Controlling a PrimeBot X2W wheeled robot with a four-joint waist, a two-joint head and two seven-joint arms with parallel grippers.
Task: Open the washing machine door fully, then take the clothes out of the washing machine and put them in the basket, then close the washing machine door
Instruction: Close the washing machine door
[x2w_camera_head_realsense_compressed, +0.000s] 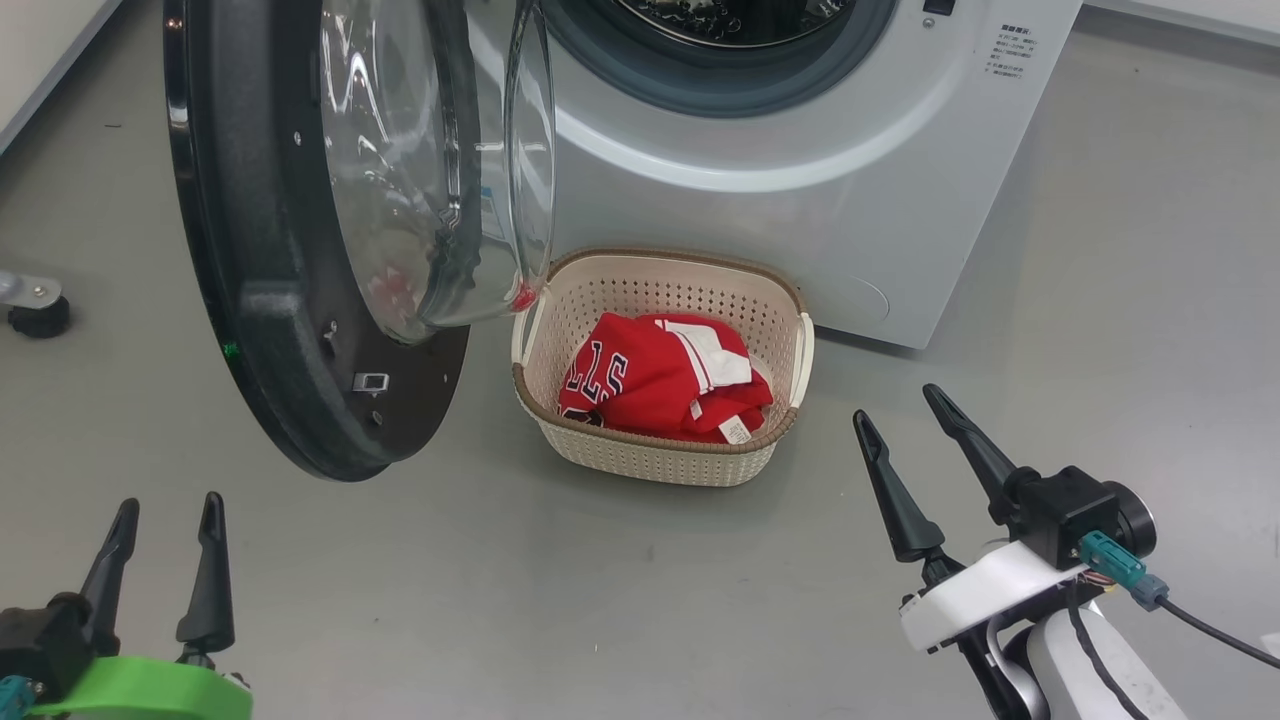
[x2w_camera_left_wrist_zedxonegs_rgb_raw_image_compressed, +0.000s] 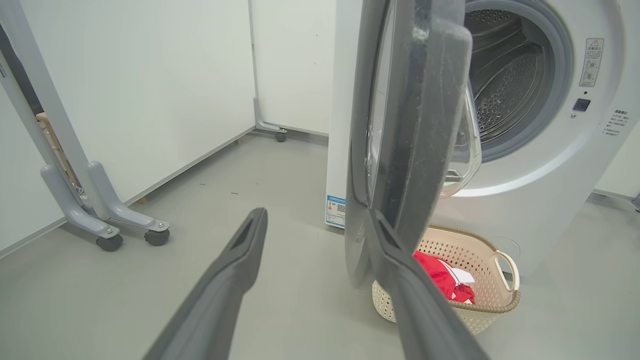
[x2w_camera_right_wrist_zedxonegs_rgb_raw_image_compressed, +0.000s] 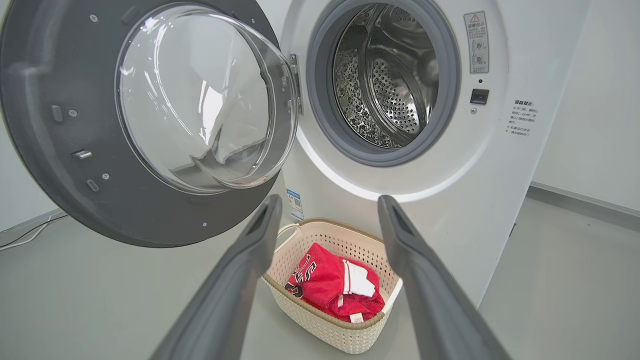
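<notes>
My left gripper (x2w_camera_head_realsense_compressed: 170, 500) is nearest, low on the left, its two fingers spread apart and holding nothing. My right gripper (x2w_camera_head_realsense_compressed: 896, 402) is low on the right and a little farther in, its fingers also apart and empty, over the grey floor (x2w_camera_head_realsense_compressed: 600, 580).

Beyond both, roughly between them, the basket (x2w_camera_head_realsense_compressed: 650, 462) stands on the floor just in front of the washer (x2w_camera_head_realsense_compressed: 800, 150). The clothes (x2w_camera_head_realsense_compressed: 655, 380) lie bunched inside it, red with white trim and part of the black-and-white lettering showing.

Left of the basket the door (x2w_camera_head_realsense_compressed: 250, 300) hangs swung open, its inner side and glass bowl (x2w_camera_head_realsense_compressed: 420, 180) facing right. The bowl's lower edge comes close over the basket's left rim; I cannot tell whether they touch.

Farthest, the washer's mouth stands open, with the grey gasket (x2w_camera_right_wrist_zedxonegs_rgb_raw_image_compressed: 320, 90) ringing the perforated steel drum (x2w_camera_right_wrist_zedxonegs_rgb_raw_image_compressed: 390, 85).
</notes>
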